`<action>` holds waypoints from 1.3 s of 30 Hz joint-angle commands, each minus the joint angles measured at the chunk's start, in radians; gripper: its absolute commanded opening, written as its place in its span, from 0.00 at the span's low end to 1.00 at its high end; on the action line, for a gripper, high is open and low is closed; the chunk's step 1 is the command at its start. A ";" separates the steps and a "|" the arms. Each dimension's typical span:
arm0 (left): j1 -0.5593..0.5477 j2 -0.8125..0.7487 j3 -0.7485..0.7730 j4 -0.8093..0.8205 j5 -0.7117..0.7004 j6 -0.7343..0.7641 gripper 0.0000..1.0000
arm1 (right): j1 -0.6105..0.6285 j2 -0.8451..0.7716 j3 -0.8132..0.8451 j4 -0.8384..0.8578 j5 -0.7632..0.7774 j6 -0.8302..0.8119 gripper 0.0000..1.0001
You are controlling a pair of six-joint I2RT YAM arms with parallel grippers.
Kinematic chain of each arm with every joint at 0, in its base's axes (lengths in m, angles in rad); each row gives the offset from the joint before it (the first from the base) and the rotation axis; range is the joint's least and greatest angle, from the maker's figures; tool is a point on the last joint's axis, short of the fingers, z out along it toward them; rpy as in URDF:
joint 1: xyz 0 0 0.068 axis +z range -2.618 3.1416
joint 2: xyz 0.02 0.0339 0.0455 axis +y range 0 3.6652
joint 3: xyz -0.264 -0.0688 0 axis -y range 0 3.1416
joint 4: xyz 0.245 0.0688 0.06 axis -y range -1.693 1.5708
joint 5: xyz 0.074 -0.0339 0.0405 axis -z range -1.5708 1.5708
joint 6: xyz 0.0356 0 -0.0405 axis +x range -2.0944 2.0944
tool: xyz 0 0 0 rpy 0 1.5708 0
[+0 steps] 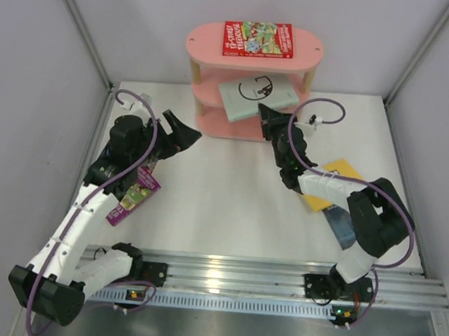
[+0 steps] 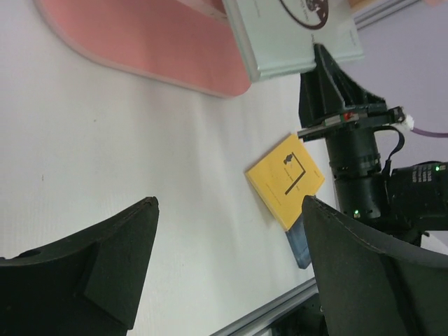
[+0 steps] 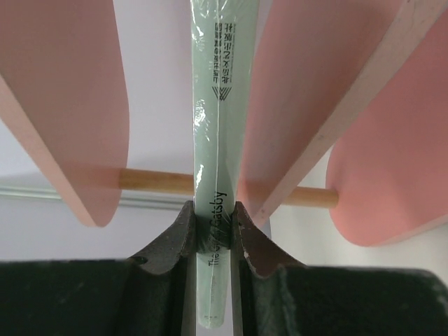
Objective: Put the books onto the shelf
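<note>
The pink shelf (image 1: 211, 42) stands at the back centre, a red book (image 1: 258, 39) flat on its top board. My right gripper (image 1: 271, 116) is shut on the spine of a pale grey-green book (image 1: 253, 96) whose far end lies in the middle tier. The right wrist view shows that book (image 3: 218, 105) edge-on between two pink boards (image 3: 70, 91). My left gripper (image 1: 182, 133) hangs open and empty left of the shelf. A purple book (image 1: 134, 194) lies under the left arm. A yellow book (image 2: 285, 180) rests on a blue book (image 2: 299, 245) under the right arm.
Grey enclosure walls close in the white table (image 1: 223, 191) at left, right and back. An aluminium rail (image 1: 278, 277) runs along the near edge between the two arm bases. A wooden shelf post (image 3: 154, 180) crosses behind the held book.
</note>
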 commanded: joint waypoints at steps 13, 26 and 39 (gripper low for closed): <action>0.004 -0.070 -0.053 -0.012 -0.012 0.075 0.88 | 0.020 0.246 0.410 0.126 0.245 0.104 0.00; 0.004 -0.061 -0.037 -0.044 -0.029 0.102 0.89 | 0.065 0.295 0.562 -0.207 0.311 0.222 0.00; 0.005 -0.073 -0.038 -0.053 -0.021 0.098 0.89 | 0.085 0.308 0.634 -0.431 0.380 0.334 0.00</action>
